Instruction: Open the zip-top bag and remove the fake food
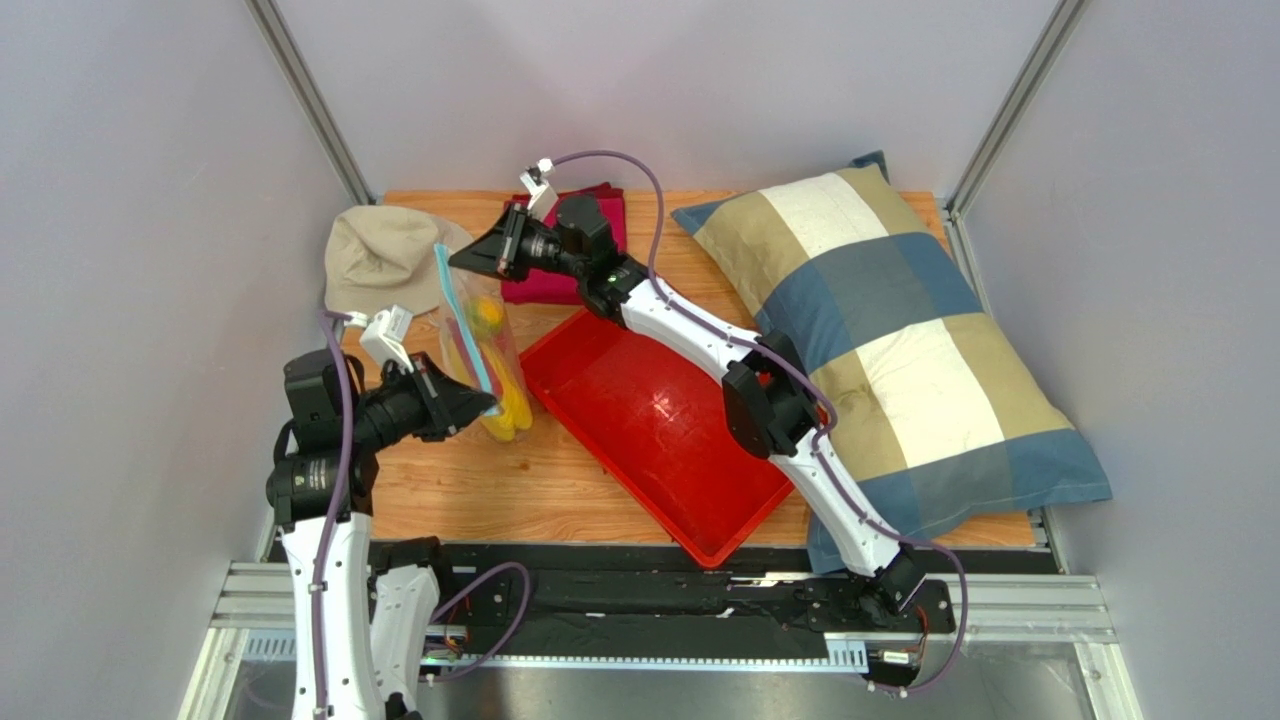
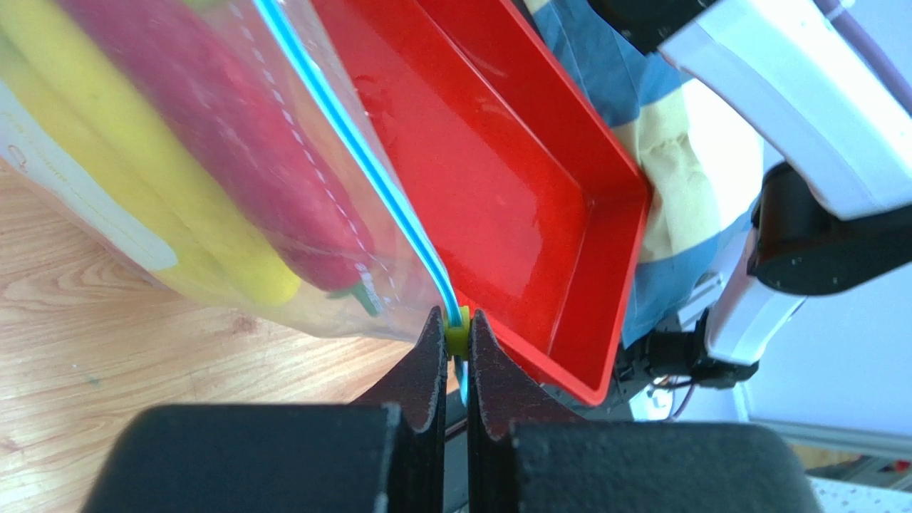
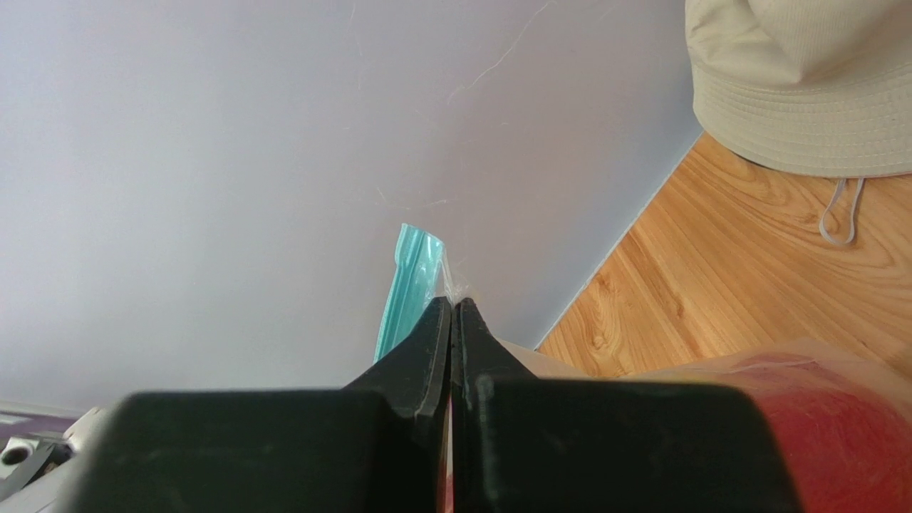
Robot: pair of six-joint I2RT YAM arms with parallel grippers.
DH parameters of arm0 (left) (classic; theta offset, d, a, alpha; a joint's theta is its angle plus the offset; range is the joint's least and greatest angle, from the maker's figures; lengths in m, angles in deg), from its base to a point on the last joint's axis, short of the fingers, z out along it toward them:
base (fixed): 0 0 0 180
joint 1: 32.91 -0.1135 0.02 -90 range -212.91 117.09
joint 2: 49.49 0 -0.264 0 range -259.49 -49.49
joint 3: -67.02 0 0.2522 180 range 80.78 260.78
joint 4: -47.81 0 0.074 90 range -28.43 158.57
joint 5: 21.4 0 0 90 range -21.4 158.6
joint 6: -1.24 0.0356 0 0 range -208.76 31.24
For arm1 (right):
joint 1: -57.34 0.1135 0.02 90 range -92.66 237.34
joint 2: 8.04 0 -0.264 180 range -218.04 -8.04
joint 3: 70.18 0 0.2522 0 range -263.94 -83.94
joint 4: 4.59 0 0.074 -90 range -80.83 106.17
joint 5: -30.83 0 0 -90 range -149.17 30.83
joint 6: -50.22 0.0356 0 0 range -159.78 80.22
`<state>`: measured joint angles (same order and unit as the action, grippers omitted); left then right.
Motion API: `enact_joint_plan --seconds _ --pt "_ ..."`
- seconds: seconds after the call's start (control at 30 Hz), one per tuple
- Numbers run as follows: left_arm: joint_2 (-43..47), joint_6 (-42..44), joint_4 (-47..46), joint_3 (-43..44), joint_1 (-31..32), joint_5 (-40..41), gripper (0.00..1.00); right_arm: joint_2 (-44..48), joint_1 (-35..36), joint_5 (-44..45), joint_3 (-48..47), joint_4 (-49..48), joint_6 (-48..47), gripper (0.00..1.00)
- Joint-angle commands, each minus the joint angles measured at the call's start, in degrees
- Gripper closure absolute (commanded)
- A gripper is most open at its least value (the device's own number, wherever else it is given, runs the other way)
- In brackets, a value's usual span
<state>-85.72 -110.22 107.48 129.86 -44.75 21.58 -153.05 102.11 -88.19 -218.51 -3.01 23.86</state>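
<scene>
Pinching the near end of the zip strip (image 2: 353, 160), the left gripper (image 2: 455, 321) is holding the bag (image 1: 496, 360) just left of the tray (image 1: 661, 435), its jaws closing narrowly on a small yellow-green slider (image 2: 458, 338); the bag is hanging stretched between both grippers, left of the tray's far-left corner, with the strip running taut along its top; whether its bottom is touching the table (image 1: 451, 488) I cannot tell; a banana (image 2: 203, 235) and a chilli (image 2: 246, 150) are lying inside against the clear plastic; farther back, the right gripper (image 3: 451, 305) is clamping the clear plastic beside the strip's far end, jaws pressing together on it, beyond the tray's far-left corner; a hat (image 1: 376, 255) is sitting farther left of the tray, at the table's far side; a dark red cloth (image 1: 541, 288) is lying just beyond the tray, partly under the right wrist; a pillow (image 1: 902, 345) is lying along the tray's right side.
</scene>
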Motion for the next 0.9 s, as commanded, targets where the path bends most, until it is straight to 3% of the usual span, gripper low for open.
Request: enact_joint_plan --seconds 0.0,0.27,0.37,0.43,0.47,0.57,0.73,0.77,0.87 --pt "2.39 2.64 4.28 0.32 1.73 -5.44 1.00 -0.27 0.14 8.88 -3.34 -0.91 -0.36 1.00" --pt "2.83 2.82 5.42 -0.91 4.54 -7.55 1.00 -0.71 0.14 11.44 -2.29 -1.26 0.35 1.00" --pt "2.57 1.86 5.42 -1.18 4.63 -4.23 1.00 -1.15 0.05 10.30 -3.51 2.05 -0.52 1.00" --pt "2.04 -0.25 6.29 -0.04 4.63 1.98 1.00 0.16 0.14 7.41 -4.48 6.19 -3.77 0.86" --pt "1.69 -1.30 6.64 0.40 4.63 4.29 1.00 1.30 -0.04 6.70 -3.87 11.86 -5.61 0.66" --pt "2.12 -5.87 6.65 0.32 4.63 11.95 1.00 8.85 -0.12 6.34 2.79 22.17 -14.31 0.49" --pt "2.22 -11.15 2.43 -0.22 4.54 12.84 1.00 18.60 -0.48 7.75 7.38 37.13 -28.44 0.31" --pt "2.13 -11.50 1.99 0.14 4.63 13.01 1.00 19.49 -0.56 7.75 7.82 40.45 -29.96 0.20" --pt "1.43 -11.94 1.99 0.58 4.63 12.66 1.00 22.31 -0.48 8.71 7.91 46.00 -35.75 0.18"
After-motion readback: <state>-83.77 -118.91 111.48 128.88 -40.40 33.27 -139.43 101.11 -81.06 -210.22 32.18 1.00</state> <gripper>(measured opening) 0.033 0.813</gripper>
